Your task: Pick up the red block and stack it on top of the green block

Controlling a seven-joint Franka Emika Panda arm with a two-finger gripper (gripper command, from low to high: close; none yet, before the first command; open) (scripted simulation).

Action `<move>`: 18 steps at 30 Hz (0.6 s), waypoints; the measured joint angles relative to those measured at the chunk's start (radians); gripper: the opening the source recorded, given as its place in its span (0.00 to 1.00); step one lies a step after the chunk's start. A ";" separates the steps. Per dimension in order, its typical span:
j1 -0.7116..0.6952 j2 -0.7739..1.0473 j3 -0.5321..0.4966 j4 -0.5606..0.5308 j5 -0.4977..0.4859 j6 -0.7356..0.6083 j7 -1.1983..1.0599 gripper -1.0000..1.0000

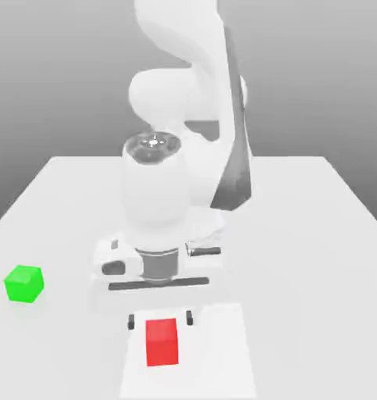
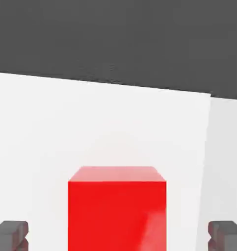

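Evidently at the pick-up: jaws parted astride the red block, no grip made

Item one, the jaws (image 1: 160, 319). Found standing wide apart, one on each side of the red block (image 2: 117, 215), with a visible gap at either flank in the hand view. Nothing is held, and no contact is seen. Whether the tips are low enough to take the sides cannot be determined.

Item two, location. The red block sits upright on a pale rectangular patch (image 1: 215, 355) of the bench (image 1: 316, 297), towards six o'clock in the exterior view. The green block (image 1: 24, 283) stands well apart on the bench, at roughly ten o'clock from the red one as that view shows it.

Item three, the step in hand, judged to be the final approach and grasp. Recommended: keep the block centred between the jaws and their inner faces parallel to its sides, lower straight until the tips reach about mid-height, then close evenly. A descent off to one side could land a tip on the top edge; a shallow bite could let the block tilt or slip. Confirm a firm, level hold before lifting, then raise clear of the green block's height before travelling towards ten o'clock. Stacking is outstanding.
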 joint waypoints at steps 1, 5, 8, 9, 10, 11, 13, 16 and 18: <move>-0.004 0.021 0.005 0.003 0.004 0.018 -0.003 0.00; -0.004 0.021 0.005 0.003 0.003 0.017 -0.002 0.00; -0.006 0.018 0.007 0.002 0.001 0.015 -0.001 0.00; -0.002 -0.007 0.001 -0.001 -0.005 -0.006 0.003 0.00; 0.000 -0.037 -0.003 -0.006 -0.014 -0.032 0.010 0.00; 0.004 -0.071 -0.008 -0.011 -0.023 -0.060 0.017 0.00; 0.005 -0.141 -0.014 -0.021 -0.041 -0.119 0.030 0.00; -0.085 -0.205 -0.083 -0.032 -0.061 -0.172 0.055 0.00; -0.189 -0.233 -0.135 -0.037 -0.074 -0.193 0.075 0.00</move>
